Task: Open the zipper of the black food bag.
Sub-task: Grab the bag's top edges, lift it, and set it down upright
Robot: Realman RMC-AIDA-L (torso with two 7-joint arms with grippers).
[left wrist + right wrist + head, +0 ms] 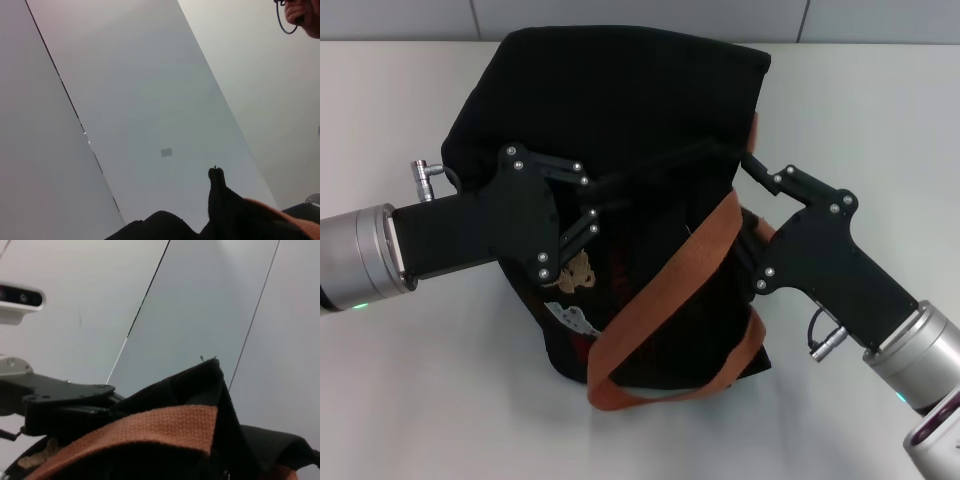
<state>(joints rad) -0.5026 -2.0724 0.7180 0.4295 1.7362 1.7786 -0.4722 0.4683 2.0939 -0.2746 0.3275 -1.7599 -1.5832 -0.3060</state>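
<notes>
The black food bag (620, 90) lies tipped on the white table, its tan bear patch (575, 272) and white label (570, 318) facing me. An orange-brown strap (670, 280) loops across its front. My left gripper (605, 195) comes in from the left and is shut on a raised fold of black fabric at the bag's top. The right wrist view shows that gripper (107, 395) against the same fabric (200, 385). My right gripper (748, 190) is at the bag's right edge, by the strap. The zipper and its pull tab are lost in the black fabric.
The white table (420, 380) runs out on all sides of the bag. Grey wall panels (640, 15) stand right behind it. The robot's head camera (20, 297) shows in the right wrist view. A person's hand (305, 15) shows in the left wrist view.
</notes>
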